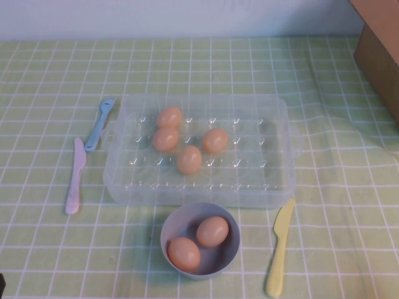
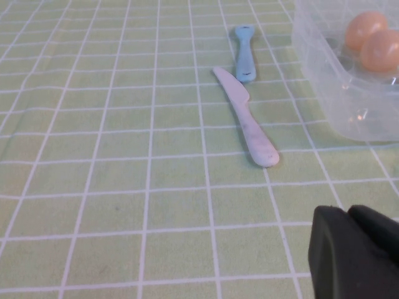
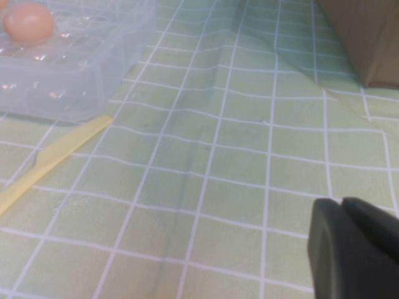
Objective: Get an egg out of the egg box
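The clear plastic egg box (image 1: 269, 146) sits mid-table and holds several tan eggs, one at its near middle (image 1: 189, 159). Two more eggs (image 1: 212, 231) lie in the grey-lilac bowl (image 1: 171, 232) in front of it. My left gripper (image 2: 347, 210) is shut and empty, low over the cloth to the left of the box (image 2: 349, 99), where two eggs (image 2: 366, 28) show through the wall. My right gripper (image 3: 341, 201) is shut and empty, low over the cloth to the right of the box (image 3: 75, 75), where one egg (image 3: 28, 22) shows. Neither gripper shows in the high view.
A blue fork (image 1: 100, 123) and a pink knife (image 1: 75, 176) lie left of the box. A yellow knife (image 1: 280, 246) lies to the right of the bowl. A brown cardboard box (image 1: 380, 56) stands at the far right corner. The green checked cloth is creased on the right.
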Controlling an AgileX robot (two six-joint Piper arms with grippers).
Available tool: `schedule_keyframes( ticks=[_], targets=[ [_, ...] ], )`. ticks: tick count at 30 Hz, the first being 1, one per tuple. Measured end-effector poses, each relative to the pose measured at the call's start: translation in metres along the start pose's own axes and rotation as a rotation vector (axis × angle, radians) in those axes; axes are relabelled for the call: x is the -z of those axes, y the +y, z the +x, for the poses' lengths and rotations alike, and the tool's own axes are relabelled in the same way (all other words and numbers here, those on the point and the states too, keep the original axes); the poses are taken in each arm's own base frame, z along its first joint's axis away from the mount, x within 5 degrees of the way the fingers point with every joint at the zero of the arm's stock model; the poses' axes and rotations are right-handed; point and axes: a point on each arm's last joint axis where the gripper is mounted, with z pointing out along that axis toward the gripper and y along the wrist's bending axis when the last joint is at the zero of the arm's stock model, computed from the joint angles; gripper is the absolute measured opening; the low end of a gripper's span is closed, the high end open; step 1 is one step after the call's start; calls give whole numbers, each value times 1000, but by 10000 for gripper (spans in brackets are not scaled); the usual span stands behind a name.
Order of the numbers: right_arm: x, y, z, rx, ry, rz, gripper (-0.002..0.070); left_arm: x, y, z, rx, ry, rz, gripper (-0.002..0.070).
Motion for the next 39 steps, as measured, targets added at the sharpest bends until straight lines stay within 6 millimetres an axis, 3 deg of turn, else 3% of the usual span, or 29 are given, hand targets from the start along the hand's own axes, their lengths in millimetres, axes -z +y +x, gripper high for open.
schedule_keyframes(
  ticks=[7,15,22,25,31,39],
  targets=[
    [0,0,0,0,0,0,-17,0,-3,-7,137,-75,39,-4],
    [0,0,0,0,0,0,-17,3,-3,-23,516,-241,104,-4],
    [0,0,0,0,0,0,-17,3,-3,-25,538,-258,103,-4],
    [0,0,0,0,0,0,-17,8,-6,-38,521,-244,125,-4],
    [0,0,0,0,0,0,-17,-1,-12,-82,399,-39,128,-4],
    [0,0,0,0,0,0,-17,-53,-22,-137,178,370,213,-4]
  ],
)
